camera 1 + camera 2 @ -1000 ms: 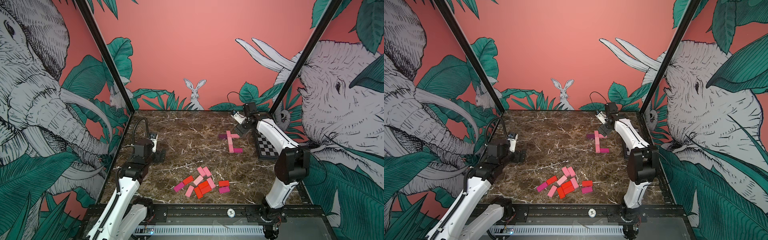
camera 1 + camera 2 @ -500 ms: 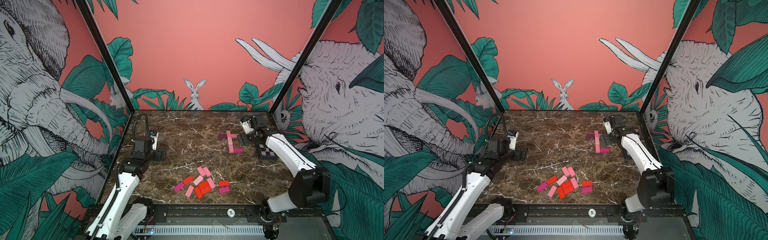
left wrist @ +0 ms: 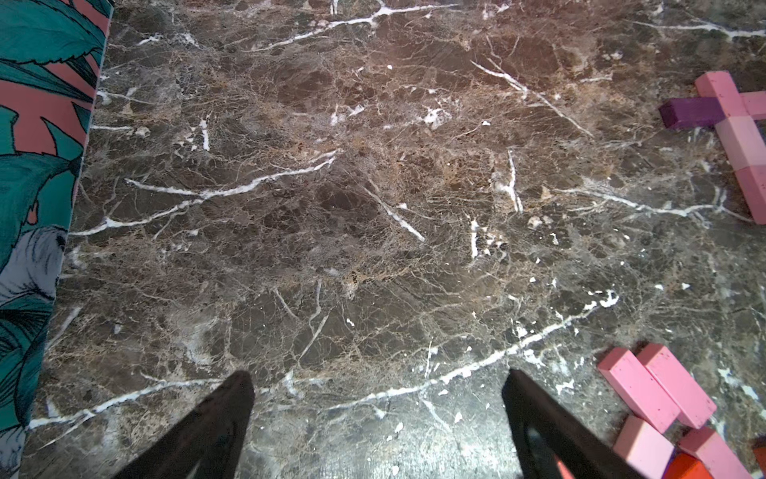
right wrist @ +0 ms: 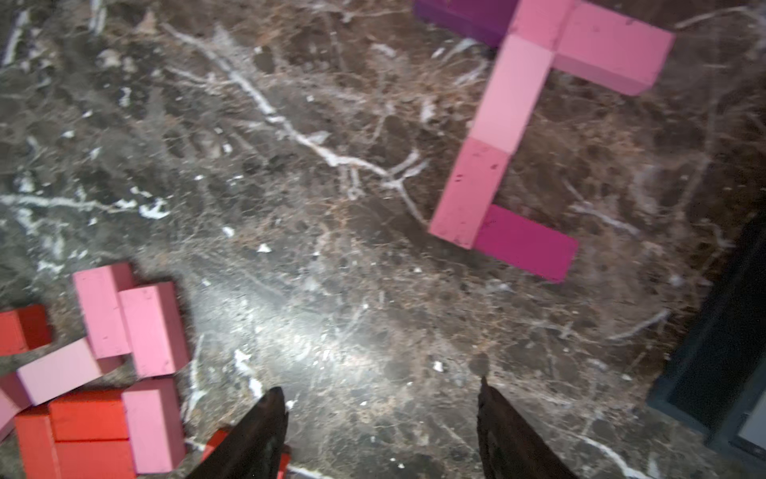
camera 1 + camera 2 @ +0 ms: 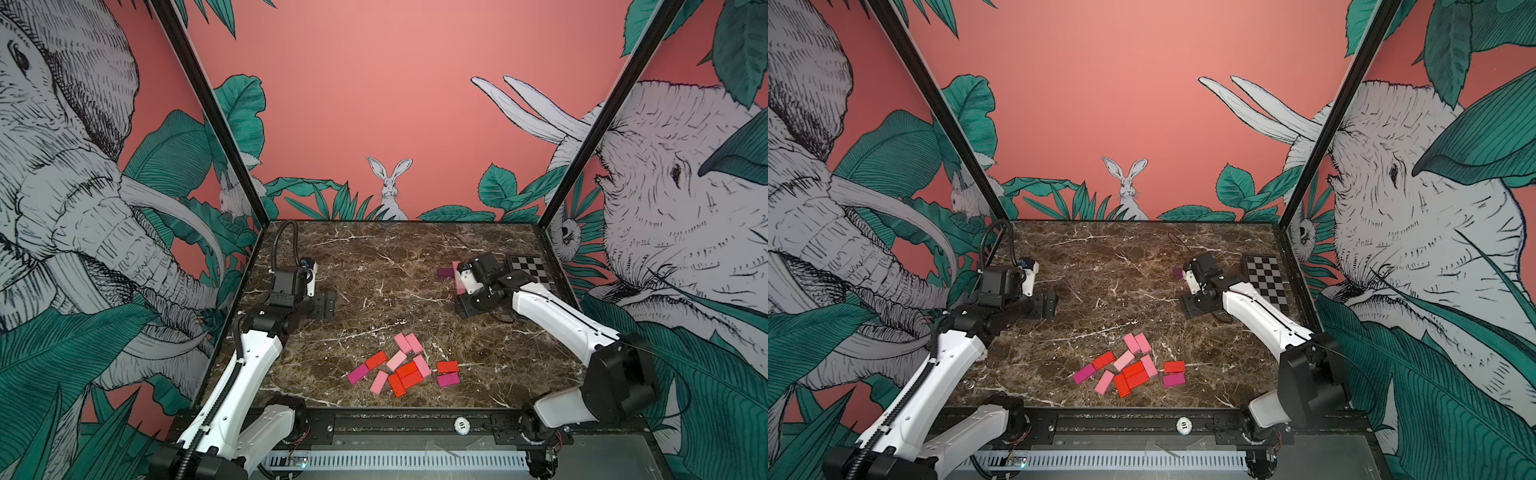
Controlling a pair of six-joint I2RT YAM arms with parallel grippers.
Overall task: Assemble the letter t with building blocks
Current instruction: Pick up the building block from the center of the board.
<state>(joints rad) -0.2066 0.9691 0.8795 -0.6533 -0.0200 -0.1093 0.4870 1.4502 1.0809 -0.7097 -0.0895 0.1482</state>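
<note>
Several loose building blocks [image 5: 405, 370] [image 5: 1129, 370], red, pink and magenta, lie in a heap near the table's front middle. At the back right, other blocks lie joined in a t shape [image 4: 510, 95]: a pink stem, a dark purple arm [image 4: 464, 16], a pink arm and a magenta foot [image 4: 526, 242]. In both top views my right gripper [image 5: 467, 307] [image 5: 1196, 307] hangs over it, leaving little but the purple block [image 5: 445, 272] showing. Its jaws [image 4: 380, 387] stand apart over bare marble. My left gripper [image 5: 326, 305] [image 3: 379, 379] is open and empty at the left.
A black-and-white checkered board [image 5: 532, 270] [image 5: 1266, 282] lies along the right wall behind the right arm. The printed side wall [image 3: 37, 124] runs close beside the left gripper. Four pink blocks [image 3: 659, 390] of the heap show in the left wrist view.
The right arm has swung from the back right corner towards the front and now covers most of the t shape. The left arm has hardly moved.
</note>
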